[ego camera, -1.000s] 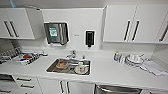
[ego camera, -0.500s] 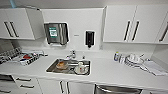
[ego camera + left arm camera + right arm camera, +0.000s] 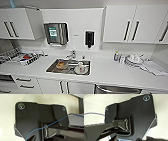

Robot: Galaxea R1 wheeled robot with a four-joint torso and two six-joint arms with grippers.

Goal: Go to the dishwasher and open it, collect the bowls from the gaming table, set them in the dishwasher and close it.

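Observation:
The dishwasher (image 3: 117,89) shows as a strip of brushed steel front under the white counter, at the lower right of the head view, and it looks closed. The bowls and the gaming table are out of view. In both wrist views a dark robot plate lies over a pale surface, with a blue cable crossing it in the left wrist view.
A steel sink (image 3: 51,68) in the white counter holds an orange-filled dish (image 3: 61,65) and white crockery (image 3: 80,68). A rack of white dishes (image 3: 133,60) stands at the right, a cluttered tray (image 3: 26,58) at the left. White drawers (image 3: 23,83) sit below, wall cabinets (image 3: 120,23) above.

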